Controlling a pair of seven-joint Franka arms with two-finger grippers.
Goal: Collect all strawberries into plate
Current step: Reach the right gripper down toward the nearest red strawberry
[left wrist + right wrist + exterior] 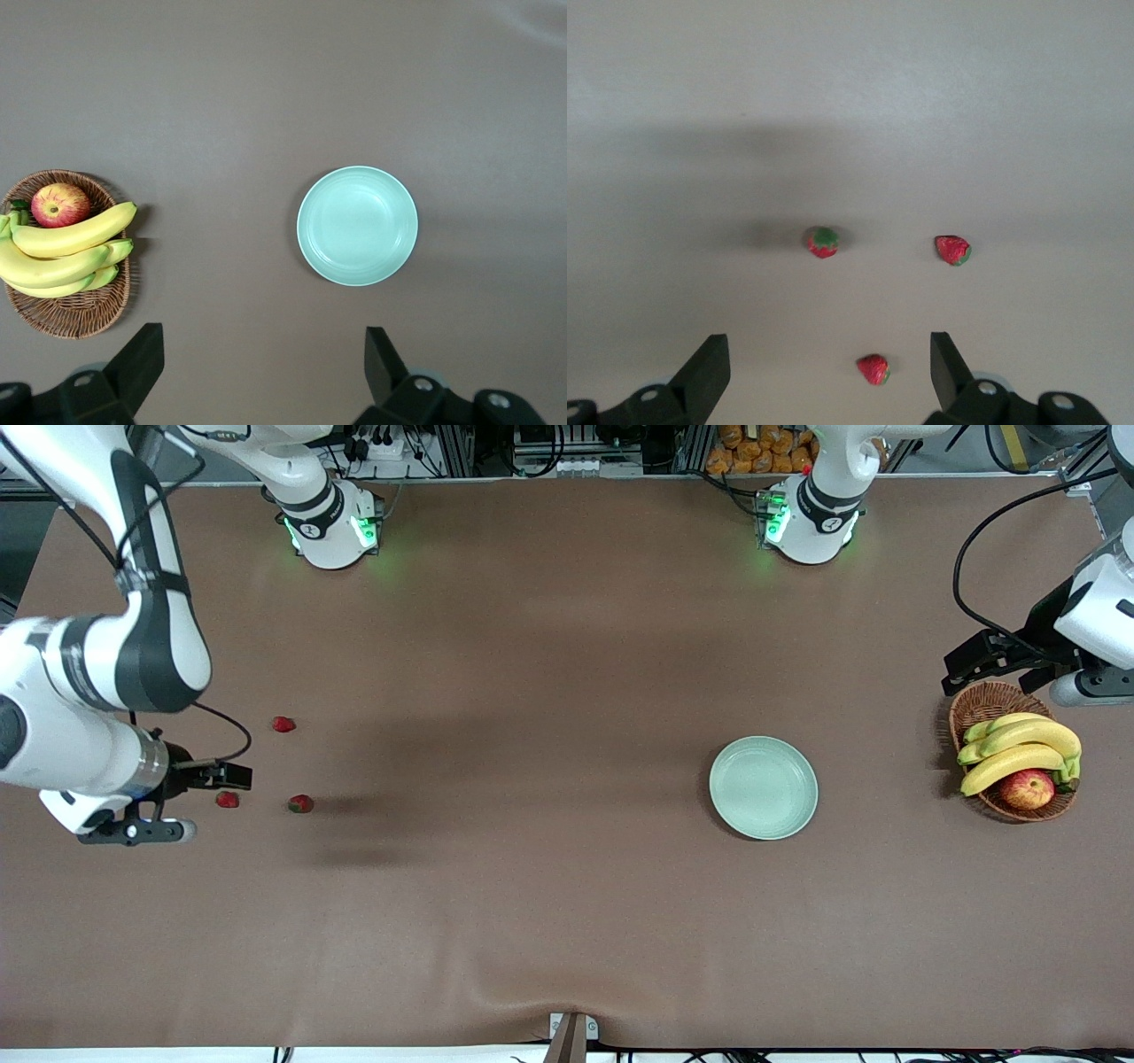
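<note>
Three strawberries lie on the brown table toward the right arm's end: one (283,724) (953,250) farthest from the front camera, one (300,804) (823,242) with its green cap up, and one (228,800) (873,368) just under my right gripper (232,778) (828,347). That gripper hangs open above the table, with nothing held. The pale mint plate (763,786) (357,226) sits bare, toward the left arm's end. My left gripper (961,669) (263,341) is open and holds nothing, up over the table by the basket's rim.
A wicker basket (979,701) (71,314) with bananas (1019,748) and an apple (1028,788) stands beside the plate at the left arm's end. The two arm bases (332,527) (806,522) stand along the table edge farthest from the front camera.
</note>
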